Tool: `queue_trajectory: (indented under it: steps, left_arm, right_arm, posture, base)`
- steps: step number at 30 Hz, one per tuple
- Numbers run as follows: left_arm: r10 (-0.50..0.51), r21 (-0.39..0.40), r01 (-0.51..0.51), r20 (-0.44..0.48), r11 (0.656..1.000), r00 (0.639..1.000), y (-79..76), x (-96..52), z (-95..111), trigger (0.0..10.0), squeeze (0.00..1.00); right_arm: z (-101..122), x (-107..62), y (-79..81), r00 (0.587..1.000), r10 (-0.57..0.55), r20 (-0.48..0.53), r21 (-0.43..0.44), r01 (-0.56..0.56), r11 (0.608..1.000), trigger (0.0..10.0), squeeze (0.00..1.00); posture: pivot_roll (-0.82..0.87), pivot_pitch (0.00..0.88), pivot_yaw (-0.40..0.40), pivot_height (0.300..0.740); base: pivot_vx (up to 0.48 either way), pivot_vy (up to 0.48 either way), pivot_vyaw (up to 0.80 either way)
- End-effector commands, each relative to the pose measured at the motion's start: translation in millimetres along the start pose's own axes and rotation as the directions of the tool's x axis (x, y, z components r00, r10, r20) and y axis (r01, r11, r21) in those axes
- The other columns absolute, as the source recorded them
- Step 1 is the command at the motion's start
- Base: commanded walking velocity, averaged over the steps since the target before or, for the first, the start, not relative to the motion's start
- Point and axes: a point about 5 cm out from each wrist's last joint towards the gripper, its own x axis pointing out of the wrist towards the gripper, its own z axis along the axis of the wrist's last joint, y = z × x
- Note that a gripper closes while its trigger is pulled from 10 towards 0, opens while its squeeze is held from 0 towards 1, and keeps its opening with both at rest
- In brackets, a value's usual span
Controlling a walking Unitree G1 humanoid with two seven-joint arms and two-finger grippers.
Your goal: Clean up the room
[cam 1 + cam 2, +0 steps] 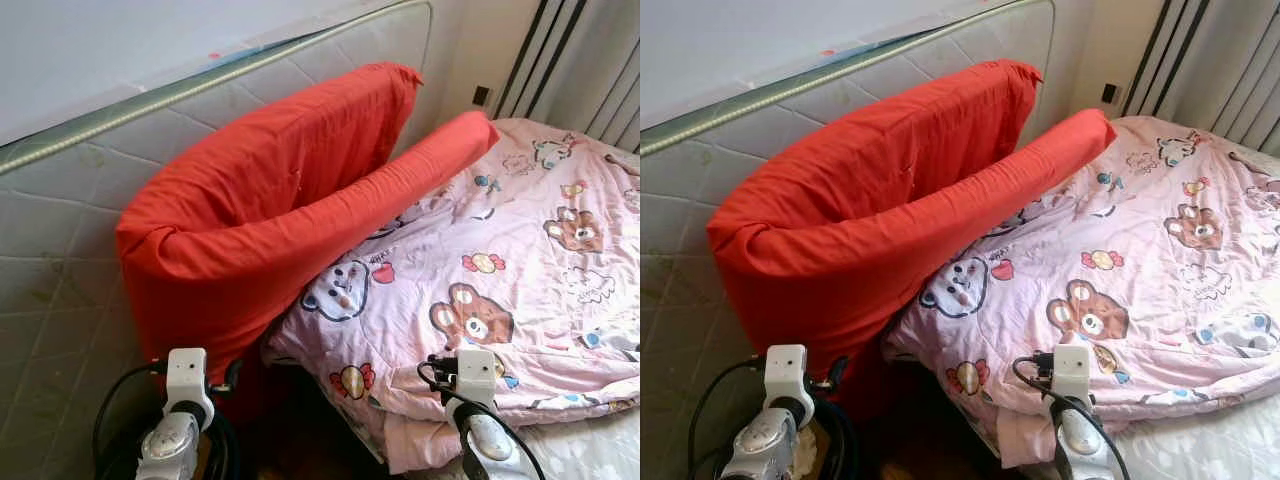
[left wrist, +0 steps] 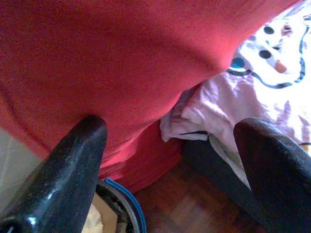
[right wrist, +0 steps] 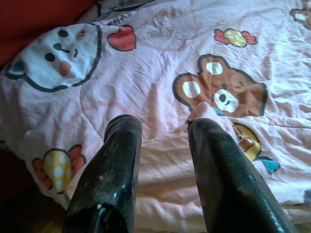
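— Bedroom corner: where's the quilt (image 1: 500, 280)?
— On the bed, straight under the right gripper (image 3: 163, 138), fingers parted, empty.
— The left gripper (image 2: 167, 145)?
— Wide open beside the red cushion (image 1: 270, 210); the right is nearer the quilt.

The far part of the pink quilt (image 1: 520, 230) is cut off at the right edge. Its left edge is partly covered by the red pad (image 1: 270, 200), whose lower end is hidden behind the left arm (image 1: 180, 420). The upright mattress (image 1: 60, 240) is cut off at the left. A blue-rimmed container (image 2: 121, 208) is largely hidden behind a finger (image 2: 63, 179) and cannot be identified.
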Motion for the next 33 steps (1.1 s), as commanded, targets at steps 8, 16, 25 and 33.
queue_trajectory:
  steps: [8,16,25,33]
  left_arm:
    - [-0.031,0.004,0.03,0.08,1.0,0.996,-8.9,11.1,22,10.0,0.0]
    - [-0.047,0.003,0.047,0.091,0.999,0.995,-10.9,12.3,24,10.0,0.0]
    - [-0.054,-0.003,0.054,0.105,0.999,0.993,-12.3,14.4,29,10.0,0.0]
    - [-0.066,-0.002,0.067,0.094,0.998,0.993,-15.0,14.1,27,10.0,0.0]
  right_arm:
    - [16,4.2,10.8,0.992,0.083,0.091,-0.012,-0.082,0.997,10.0,0.0]
    - [20,6.3,9.3,0.994,0.034,0.103,0.115,-0.046,0.992,10.0,0.33]
    - [21,7.3,7.8,0.994,0.023,0.106,0.144,-0.038,0.989,10.0,1.0]
    - [20,7.4,8.0,0.995,0.021,0.096,0.155,-0.036,0.987,10.0,1.0]
  posture:
    - [0.08,0.075,0.006,0.69]
    - [0.08,0.088,0.013,0.69]
    - [0.08,0.094,0.009,0.69]
    - [0.09,0.098,0.008,0.69]
  base:
    - [0.0,0.0,0.0]
    - [0.0,0.0,0.0]
    - [0.0,0.0,0.0]
    - [0.0,0.0,0.0]
